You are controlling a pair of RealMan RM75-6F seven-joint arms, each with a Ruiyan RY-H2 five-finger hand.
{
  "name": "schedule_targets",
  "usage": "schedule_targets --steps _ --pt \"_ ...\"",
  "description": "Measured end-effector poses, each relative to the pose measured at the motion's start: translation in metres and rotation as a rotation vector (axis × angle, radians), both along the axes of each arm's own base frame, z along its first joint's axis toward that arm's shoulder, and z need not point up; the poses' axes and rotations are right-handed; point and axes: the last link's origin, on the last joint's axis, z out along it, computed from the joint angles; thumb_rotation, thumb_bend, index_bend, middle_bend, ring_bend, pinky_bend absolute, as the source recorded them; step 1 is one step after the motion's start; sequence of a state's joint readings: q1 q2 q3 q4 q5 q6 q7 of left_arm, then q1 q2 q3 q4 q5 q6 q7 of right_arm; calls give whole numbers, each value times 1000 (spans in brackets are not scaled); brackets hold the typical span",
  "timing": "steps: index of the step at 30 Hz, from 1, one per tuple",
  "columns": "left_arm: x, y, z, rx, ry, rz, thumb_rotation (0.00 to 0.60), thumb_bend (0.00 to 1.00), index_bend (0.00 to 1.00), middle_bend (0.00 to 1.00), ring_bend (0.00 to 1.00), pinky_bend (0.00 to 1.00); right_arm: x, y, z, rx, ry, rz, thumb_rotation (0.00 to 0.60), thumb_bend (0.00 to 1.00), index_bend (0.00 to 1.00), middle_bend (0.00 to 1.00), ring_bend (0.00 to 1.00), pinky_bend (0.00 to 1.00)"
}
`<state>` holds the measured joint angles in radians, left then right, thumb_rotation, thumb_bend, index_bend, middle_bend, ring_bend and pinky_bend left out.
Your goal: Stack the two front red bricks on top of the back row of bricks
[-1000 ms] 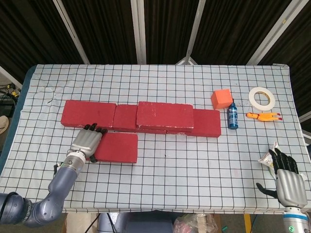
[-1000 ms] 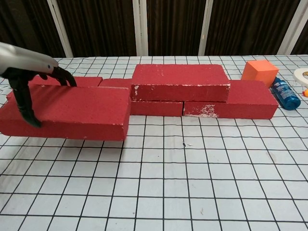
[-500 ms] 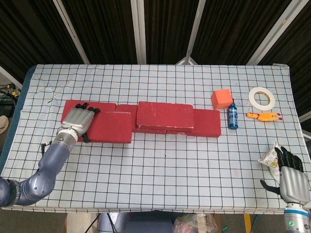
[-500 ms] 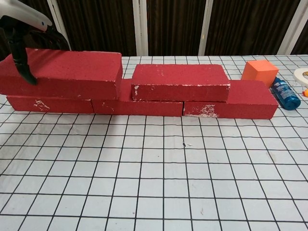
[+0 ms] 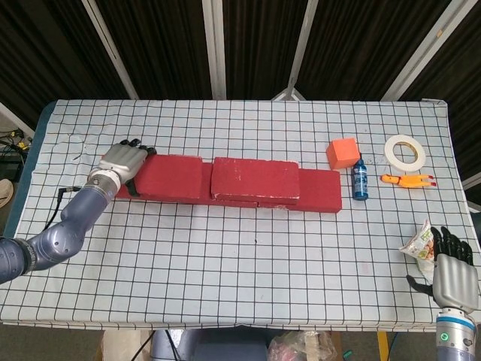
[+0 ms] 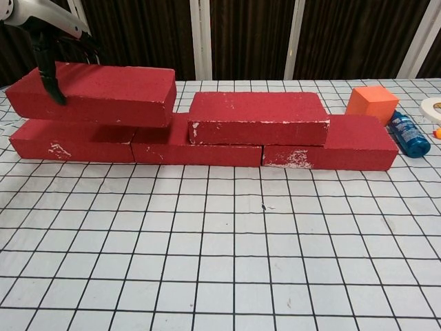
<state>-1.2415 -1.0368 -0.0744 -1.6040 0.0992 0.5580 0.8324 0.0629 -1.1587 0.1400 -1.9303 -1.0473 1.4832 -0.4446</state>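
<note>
My left hand (image 5: pixel 124 164) (image 6: pixel 48 34) grips the left end of a red brick (image 5: pixel 169 177) (image 6: pixel 96 93), which it holds over the left part of the back row of bricks (image 5: pixel 319 189) (image 6: pixel 200 152), slightly tilted. In the chest view a thin gap shows under the brick's right end. Another red brick (image 5: pixel 255 179) (image 6: pixel 258 117) lies stacked on the middle of the row. At the table's front right corner my right hand (image 5: pixel 455 272) hangs open, holding nothing; the chest view does not show it.
An orange cube (image 5: pixel 343 153) (image 6: pixel 372 103), a blue bottle (image 5: pixel 361 180) (image 6: pixel 409 134), a tape roll (image 5: pixel 405 151) and an orange rubber chicken lie at the right. A crumpled packet (image 5: pixel 419 244) sits by my right hand. The checked cloth (image 5: pixel 255 271) covers the table.
My left hand lifted the front brick from the table and carried it back over the left of the back row. My right hand shifted slightly to the right.
</note>
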Motion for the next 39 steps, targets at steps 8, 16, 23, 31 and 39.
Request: schedule_targets --steps 8,16,23,31,39 --pt "-10 21 -5 6 8 -21 600 0 260 160 0 86 -1 -1 0 -16 9 -20 600 183 32 0 0 0" --pt "-18 32 -26 -32 -4 -21 600 0 260 160 0 86 -3 -2 0 -21 16 -31 600 184 32 0 0 0" --pt "-21 37 -38 -46 -13 -16 600 0 260 160 0 86 -2 -3 -1 -17 18 -29 600 184 32 0 0 0" --pt "-15 37 -44 -51 -16 -34 600 0 255 160 0 84 -2 -2 1 -21 13 -28 600 184 32 0 0 0" --pt "-15 36 -45 -38 -11 -14 600 0 247 160 0 61 -3 -2 3 -24 5 -26 600 184 32 0 0 0"
